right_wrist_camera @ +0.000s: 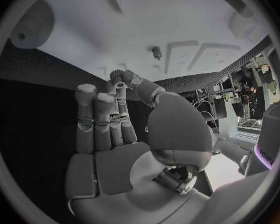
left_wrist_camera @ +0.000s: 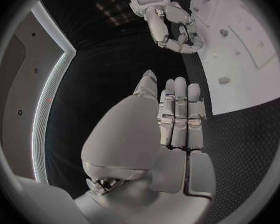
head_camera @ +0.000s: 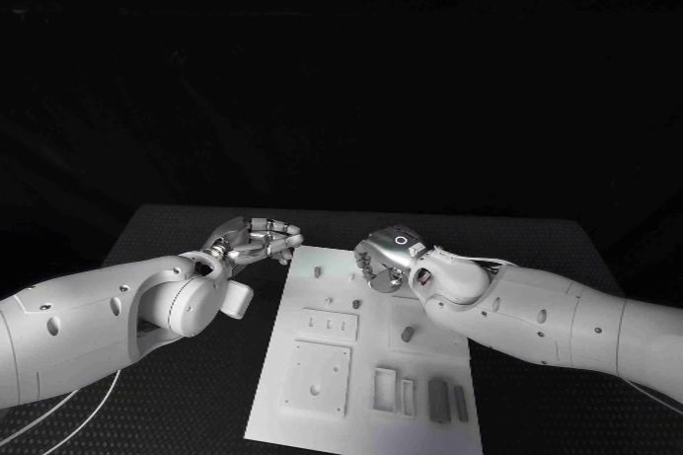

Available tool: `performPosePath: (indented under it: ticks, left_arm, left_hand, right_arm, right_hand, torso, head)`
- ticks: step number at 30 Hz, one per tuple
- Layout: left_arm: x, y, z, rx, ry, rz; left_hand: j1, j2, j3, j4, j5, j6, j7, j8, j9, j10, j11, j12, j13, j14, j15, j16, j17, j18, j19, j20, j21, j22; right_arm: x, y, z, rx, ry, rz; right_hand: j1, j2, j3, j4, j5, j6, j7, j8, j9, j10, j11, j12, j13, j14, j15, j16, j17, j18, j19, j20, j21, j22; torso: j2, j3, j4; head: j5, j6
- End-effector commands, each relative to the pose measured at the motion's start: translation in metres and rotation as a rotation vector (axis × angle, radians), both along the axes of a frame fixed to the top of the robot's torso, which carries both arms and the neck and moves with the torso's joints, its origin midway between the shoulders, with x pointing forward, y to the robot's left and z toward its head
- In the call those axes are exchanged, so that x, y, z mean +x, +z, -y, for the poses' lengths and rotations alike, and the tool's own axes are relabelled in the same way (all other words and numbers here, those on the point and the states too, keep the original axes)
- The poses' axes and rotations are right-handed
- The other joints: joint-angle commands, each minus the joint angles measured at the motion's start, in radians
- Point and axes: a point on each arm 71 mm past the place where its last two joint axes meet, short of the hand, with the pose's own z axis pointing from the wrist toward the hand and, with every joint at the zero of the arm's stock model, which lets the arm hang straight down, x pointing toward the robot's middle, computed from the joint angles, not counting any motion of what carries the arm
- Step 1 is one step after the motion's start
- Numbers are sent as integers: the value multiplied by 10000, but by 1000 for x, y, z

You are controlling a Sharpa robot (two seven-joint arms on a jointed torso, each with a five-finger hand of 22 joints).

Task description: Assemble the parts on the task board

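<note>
The white task board (head_camera: 321, 416) lies in the middle of the black table. Grey parts lie on it: one near its middle (head_camera: 408, 333) and two long ones (head_camera: 438, 398) at its near right corner. My left hand (head_camera: 254, 240) hovers just off the board's far left corner; in the left wrist view its fingers (left_wrist_camera: 180, 114) stretch out straight and hold nothing. My right hand (head_camera: 384, 258) hangs over the board's far end. Its thumb (right_wrist_camera: 140, 87) bends in to meet a fingertip, and whether anything sits between them is hidden.
Black textured matting (head_camera: 171, 228) surrounds the board. A small peg (right_wrist_camera: 157, 51) stands in the board ahead of my right hand, and a grey round piece (right_wrist_camera: 31, 25) lies at the board's edge. Square raised plates (head_camera: 316, 374) sit on the board's near left.
</note>
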Motion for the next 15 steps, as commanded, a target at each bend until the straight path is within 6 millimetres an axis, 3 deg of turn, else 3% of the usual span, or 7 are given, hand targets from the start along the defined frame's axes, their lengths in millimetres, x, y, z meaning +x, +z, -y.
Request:
performPosePath:
  ticks: [1, 15]
  left_arm:
    - [0, 1, 3, -88, -191, 33]
    - [1, 1, 7, -97, -246, 45]
  left_hand:
    - [-117, 2, -67, 7, -33, 0, 93, -39, 10, -38, 11, -61, 18, -38, 13, -38, -12, 182, -68, -27, 34, 141]
    - [-118, 5, -62, 6, -33, 0, 94, -44, 13, -35, 10, -68, 24, -37, 13, -40, -12, 184, -68, -27, 36, 140]
  right_arm:
    - [1, 3, -3, -39, -126, 475]
    - [12, 2, -15, -274, -304, 832]
  right_hand:
    - [82, -14, 74, 0, 21, 102, -5, 40, 13, 605, -111, 41, 264, -88, -147, 39, -13, 634, 3, -34, 45, 223]
    - [86, -37, 99, 4, 21, 123, -12, 37, 28, 617, -115, 34, 293, -90, -150, 50, -23, 634, -2, -39, 66, 219]
  torso:
    - [8, -4, 6]
    - [30, 19, 5]
  head:
    - [-2, 12]
    - [22, 51]
